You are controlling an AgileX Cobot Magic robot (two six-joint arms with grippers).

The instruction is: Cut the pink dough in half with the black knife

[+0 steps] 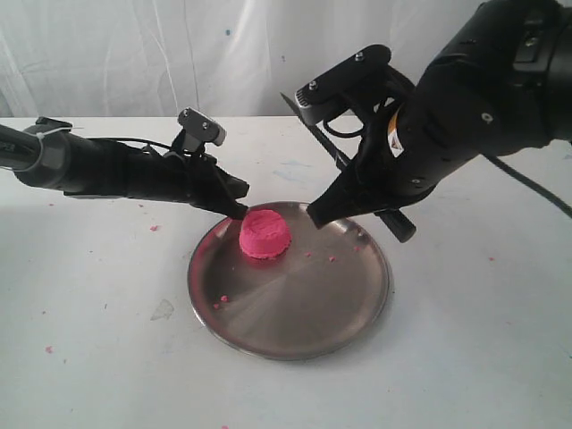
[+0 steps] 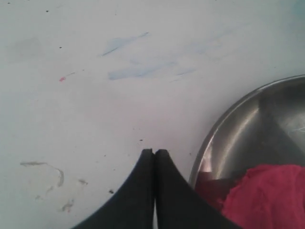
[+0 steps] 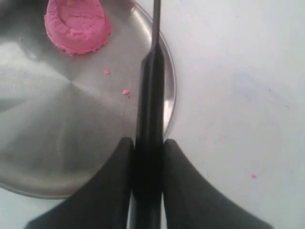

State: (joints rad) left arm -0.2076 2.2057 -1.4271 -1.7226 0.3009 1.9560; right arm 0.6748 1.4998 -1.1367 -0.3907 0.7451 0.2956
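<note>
Lurker: so where's the pink dough (image 1: pixel 264 234) sitting rn?
OP: uncut lump on the back-left part of the steel plate (image 1: pixel 295 313), a few pink crumbs (image 1: pixel 331 259) around it. Left gripper (image 1: pixel 239 213) is at the plate rim just beside it, tips pressed together on nothing.
Lurker: and the black knife (image 1: pixel 319 141)?
OP: right gripper (image 1: pixel 319 213) is pinching its handle, blade angled up past the plate's far edge.

Exterior: elevated, frontal. Wrists: close, downward. All share plate (image 1: pixel 295 313), pink dough (image 1: pixel 264 234).

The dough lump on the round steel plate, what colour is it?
The soft dough lump is bright pink; clearest in right wrist view.
</note>
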